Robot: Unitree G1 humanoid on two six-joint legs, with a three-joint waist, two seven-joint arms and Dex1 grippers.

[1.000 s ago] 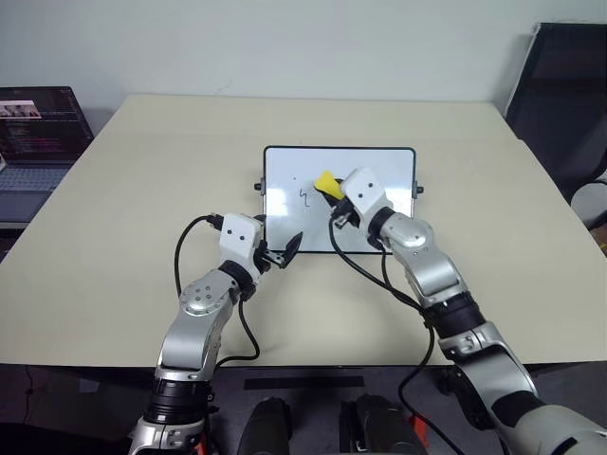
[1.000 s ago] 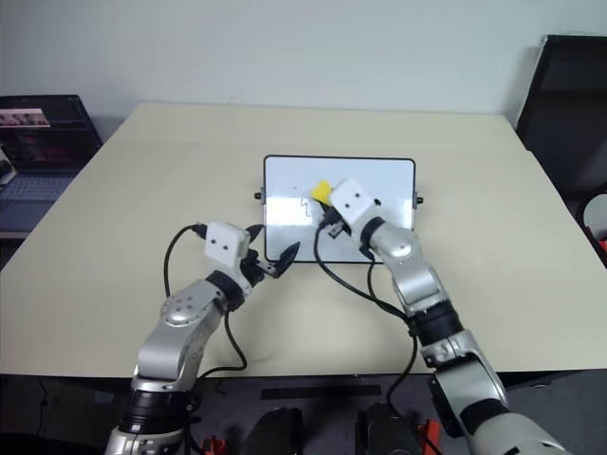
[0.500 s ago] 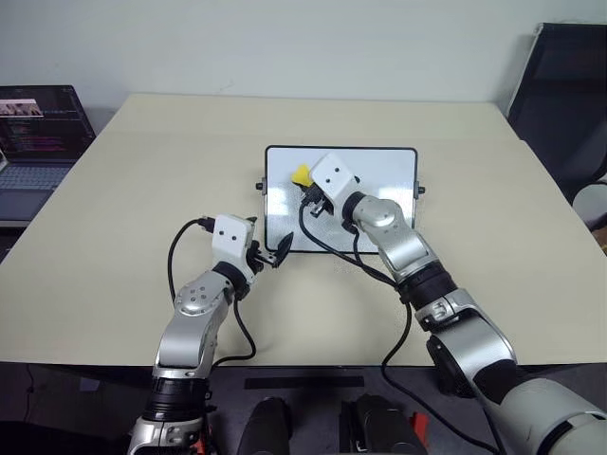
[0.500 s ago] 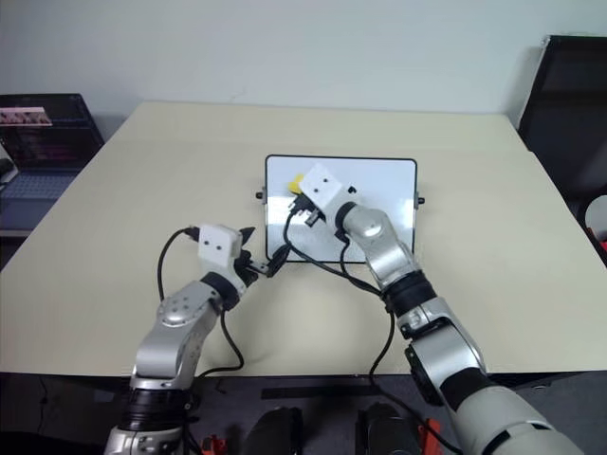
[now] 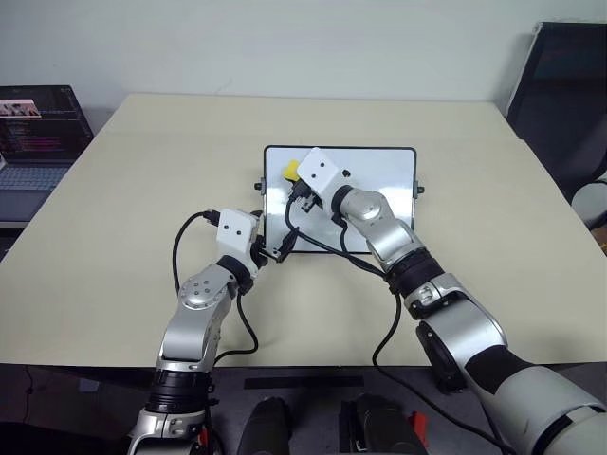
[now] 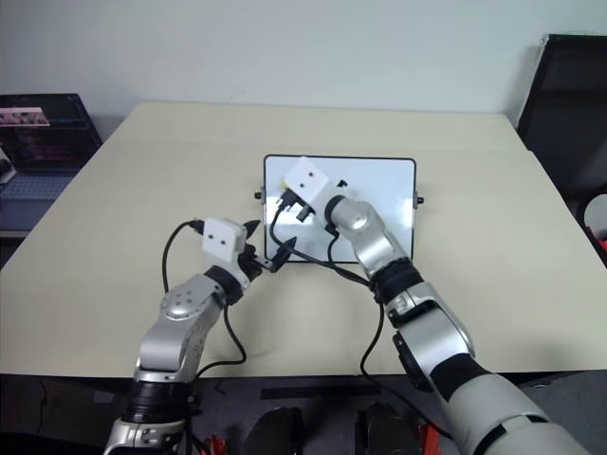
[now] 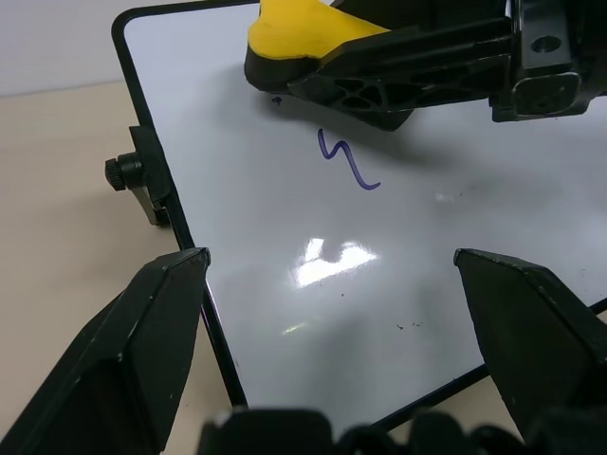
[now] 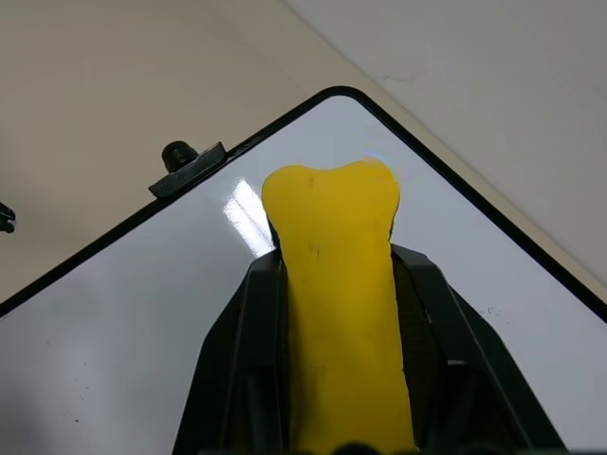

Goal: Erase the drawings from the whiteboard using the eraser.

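My right pincer [image 5: 296, 176] clenches the eraser [image 5: 287, 171] over the whiteboard [image 5: 379, 161]'s far-left corner — a squiggle [image 7: 346, 161] lies just nearer me (left pincer [image 7: 332, 313] gapes, straddling the left edge).

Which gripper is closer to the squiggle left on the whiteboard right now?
Right. The right gripper, shut on the eraser, sits just beyond the squiggle on the whiteboard. The left gripper is open at the board's near left edge, farther off.
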